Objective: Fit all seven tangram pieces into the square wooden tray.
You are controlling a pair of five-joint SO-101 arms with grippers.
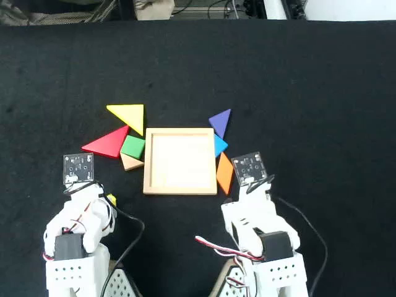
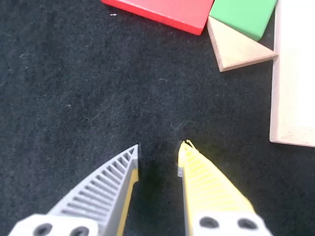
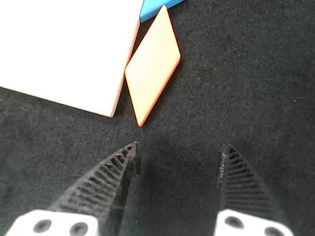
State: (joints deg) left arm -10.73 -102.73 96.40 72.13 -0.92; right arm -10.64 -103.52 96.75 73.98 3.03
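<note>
The square wooden tray (image 1: 179, 161) lies with nothing in it at the table's middle. Left of it are a yellow triangle (image 1: 129, 115), a red triangle (image 1: 108, 143), a green square (image 1: 132, 147) and a tan triangle (image 1: 130, 162). Along its right side sit a dark blue triangle (image 1: 221, 122), a cyan triangle (image 1: 219, 146) and an orange parallelogram (image 1: 224, 173). My left gripper (image 2: 160, 146) hovers narrowly open over bare cloth, short of the tan triangle (image 2: 236, 46). My right gripper (image 3: 180, 146) is partly open just short of the orange parallelogram (image 3: 153, 66).
Black cloth covers the whole table, with wide free room beyond and beside the pieces. The left arm (image 1: 80, 216) and right arm (image 1: 257, 216) stand at the near edge, cables trailing by their bases. The tray's corner (image 2: 283, 132) lies close to the left gripper.
</note>
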